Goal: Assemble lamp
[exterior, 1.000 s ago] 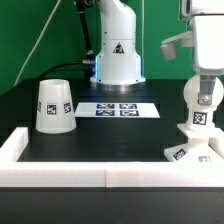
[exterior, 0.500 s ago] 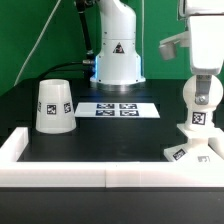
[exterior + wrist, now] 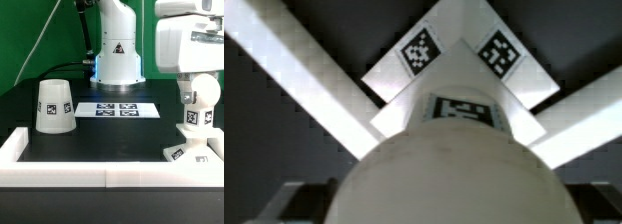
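Note:
The round white bulb [image 3: 200, 98] stands upright with its neck in the low square base [image 3: 195, 150] at the exterior view's right. My gripper [image 3: 199, 82] hangs right over the bulb's top. In the wrist view the bulb [image 3: 446, 165] fills the foreground, with the tagged base [image 3: 455, 50] beyond it. My gripper [image 3: 441, 205] is closed on the bulb: a dark finger [image 3: 295, 195] shows on each side of it. The cup-like shade [image 3: 54, 105] stands mouth down at the exterior view's left, far from the gripper.
The marker board [image 3: 118, 109] lies flat on the black table between the shade and the bulb. A white wall [image 3: 110, 178] runs along the front and turns up both sides. The arm's own pedestal [image 3: 117, 55] stands behind the marker board.
My gripper has turned on the spot and has closed on the bulb. The bulb has turned with the gripper; base and shade have not moved.

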Action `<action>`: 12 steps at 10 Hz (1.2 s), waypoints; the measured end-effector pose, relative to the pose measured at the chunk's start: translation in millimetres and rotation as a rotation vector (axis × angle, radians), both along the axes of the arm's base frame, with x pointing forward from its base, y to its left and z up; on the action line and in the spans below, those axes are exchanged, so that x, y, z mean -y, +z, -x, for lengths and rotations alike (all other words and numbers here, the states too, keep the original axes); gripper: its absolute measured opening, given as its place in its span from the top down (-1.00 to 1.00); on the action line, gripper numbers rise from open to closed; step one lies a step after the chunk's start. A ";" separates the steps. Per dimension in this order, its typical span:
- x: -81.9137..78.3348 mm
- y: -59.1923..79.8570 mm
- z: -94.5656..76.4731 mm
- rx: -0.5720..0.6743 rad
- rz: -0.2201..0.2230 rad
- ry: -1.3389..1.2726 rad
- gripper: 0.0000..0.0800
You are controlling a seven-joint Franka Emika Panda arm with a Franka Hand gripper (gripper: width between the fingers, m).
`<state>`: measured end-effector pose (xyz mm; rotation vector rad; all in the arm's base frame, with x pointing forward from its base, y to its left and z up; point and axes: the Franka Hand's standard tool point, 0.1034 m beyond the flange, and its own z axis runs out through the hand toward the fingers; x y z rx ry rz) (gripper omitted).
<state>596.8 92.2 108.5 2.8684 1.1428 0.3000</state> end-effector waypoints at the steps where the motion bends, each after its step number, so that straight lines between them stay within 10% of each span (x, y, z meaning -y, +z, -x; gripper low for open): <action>1: -0.8 0.1 -0.7 0.001 -0.021 -0.075 -0.45; 12: -4.6 -2.3 2.6 -0.052 -0.215 -0.916 -0.45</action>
